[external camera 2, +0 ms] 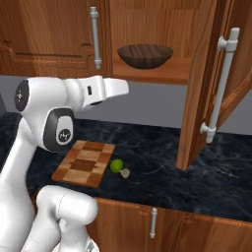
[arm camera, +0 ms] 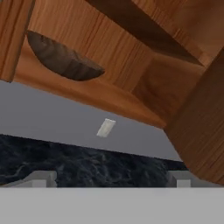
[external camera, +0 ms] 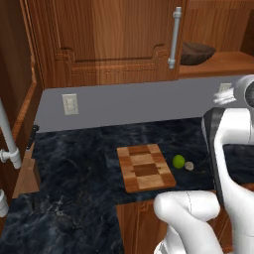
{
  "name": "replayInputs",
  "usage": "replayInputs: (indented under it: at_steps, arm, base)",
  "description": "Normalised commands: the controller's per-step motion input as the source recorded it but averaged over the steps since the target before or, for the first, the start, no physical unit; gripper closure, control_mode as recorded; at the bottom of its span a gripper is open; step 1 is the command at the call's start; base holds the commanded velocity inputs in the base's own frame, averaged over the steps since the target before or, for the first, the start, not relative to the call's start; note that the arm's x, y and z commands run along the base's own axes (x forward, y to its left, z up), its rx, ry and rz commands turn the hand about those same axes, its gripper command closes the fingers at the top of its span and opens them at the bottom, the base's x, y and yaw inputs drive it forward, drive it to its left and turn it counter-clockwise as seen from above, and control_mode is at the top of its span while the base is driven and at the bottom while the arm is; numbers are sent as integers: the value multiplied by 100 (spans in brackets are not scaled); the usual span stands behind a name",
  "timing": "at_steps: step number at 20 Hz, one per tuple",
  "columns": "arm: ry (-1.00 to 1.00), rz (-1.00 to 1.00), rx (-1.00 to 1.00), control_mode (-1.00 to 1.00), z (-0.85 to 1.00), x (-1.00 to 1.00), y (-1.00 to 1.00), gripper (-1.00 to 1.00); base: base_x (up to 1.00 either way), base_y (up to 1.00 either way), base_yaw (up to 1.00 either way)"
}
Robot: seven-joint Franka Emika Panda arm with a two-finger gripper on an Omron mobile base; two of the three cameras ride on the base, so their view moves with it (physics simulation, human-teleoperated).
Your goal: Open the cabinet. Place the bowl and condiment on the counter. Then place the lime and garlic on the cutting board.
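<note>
Cabinet [external camera 2: 206, 93] door open. Bowl [external camera 2: 145, 55] on shelf, 12 o'clock from cutting board [external camera 2: 84, 163]. Our tool [arm camera: 111, 178] spread wide, empty. We judge next: reach in, grip bowl rim, lower to bench [external camera 2: 162, 162].

The light was even and soft, with no clear source. The cabinet [external camera 2: 147, 39] interior sat dimmer, the bowl [external camera 2: 145, 55] shadowed on its shelf. The counter [external camera: 74, 163] gave no glare. All three pictures looked coarse and slightly soft, with no edge distortion.
</note>
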Motion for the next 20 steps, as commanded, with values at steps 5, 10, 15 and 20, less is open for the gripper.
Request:
replayInputs:
  at_steps: [5,10,15,20]
  arm:
    - [-5,1,25,-100,40,-7,9,-100]
    - [0,7,43,-100,24,64,26,-100]
    - [0,8,36,-100,15,43,58,-100]
    - [0,0,11,-100,6,2,79,-100]
  base:
    - [0,0,0]
    - [0,0,0]
    - [0,0,0]
    - [0,0,0]
